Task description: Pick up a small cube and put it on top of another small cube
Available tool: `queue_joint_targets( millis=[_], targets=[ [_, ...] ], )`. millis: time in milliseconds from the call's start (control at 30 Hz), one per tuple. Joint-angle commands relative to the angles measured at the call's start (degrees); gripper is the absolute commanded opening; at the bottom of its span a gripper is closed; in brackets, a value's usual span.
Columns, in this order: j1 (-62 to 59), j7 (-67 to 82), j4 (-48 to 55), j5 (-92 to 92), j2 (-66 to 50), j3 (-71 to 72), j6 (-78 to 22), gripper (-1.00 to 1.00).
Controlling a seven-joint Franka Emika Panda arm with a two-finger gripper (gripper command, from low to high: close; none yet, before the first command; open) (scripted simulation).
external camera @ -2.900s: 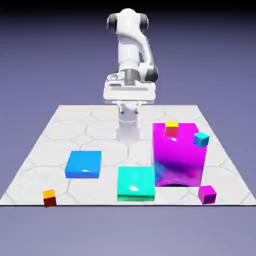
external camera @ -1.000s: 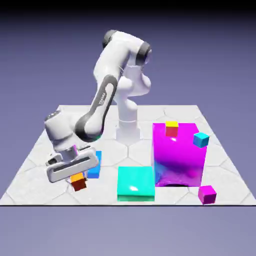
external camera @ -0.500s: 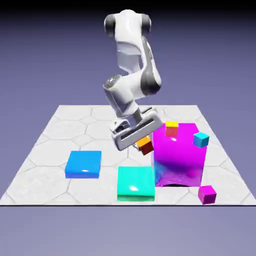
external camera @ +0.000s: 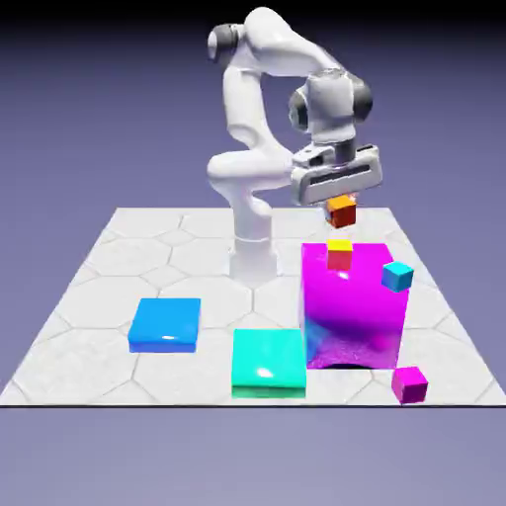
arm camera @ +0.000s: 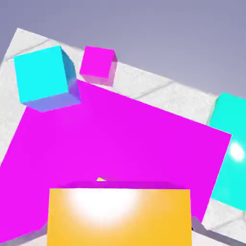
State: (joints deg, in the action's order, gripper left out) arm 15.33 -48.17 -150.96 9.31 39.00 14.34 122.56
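Observation:
My gripper [external camera: 341, 205] is shut on the small cube [external camera: 342, 210], orange on top with dark red sides, and holds it in the air. Straight below it, with a gap between them, the other small cube [external camera: 339, 255], yellow-topped with red sides, rests on the far edge of a big magenta block [external camera: 354, 306]. In the hand view the held cube [arm camera: 119, 216] fills the bottom as a bright orange face and hides the fingertips. Only a sliver of yellow [arm camera: 100, 180] peeks out above it, against the magenta block's top [arm camera: 120, 139].
A small cyan cube [external camera: 397, 276] sits on the magenta block's right side. A small magenta cube [external camera: 409, 383] lies on the table at the exterior view's front right. Flat blue [external camera: 165, 324] and teal [external camera: 268, 362] slabs lie toward the front.
The arm swung from the exterior view's front left, carrying the orange-topped cube up and across to the right. It now hangs over the yellow-topped cube.

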Motion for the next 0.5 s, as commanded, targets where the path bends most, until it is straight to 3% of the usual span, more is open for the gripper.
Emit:
queue_joint_targets(
  millis=[0,200,233,467],
  targets=[
    [0.0,-0.12,0.0,-0.21,0.0,0.0,0.0,-1.0],
    [-0.08,-0.32,-6.12,0.42,-6.47,1.72,12.57,-1.0],
    [-0.08,-0.32,-6.12,0.42,-6.47,1.72,12.57,1.0],
    [0.0,-0.12,0.0,-0.21,0.0,0.0,0.0,1.0]
  ],
)
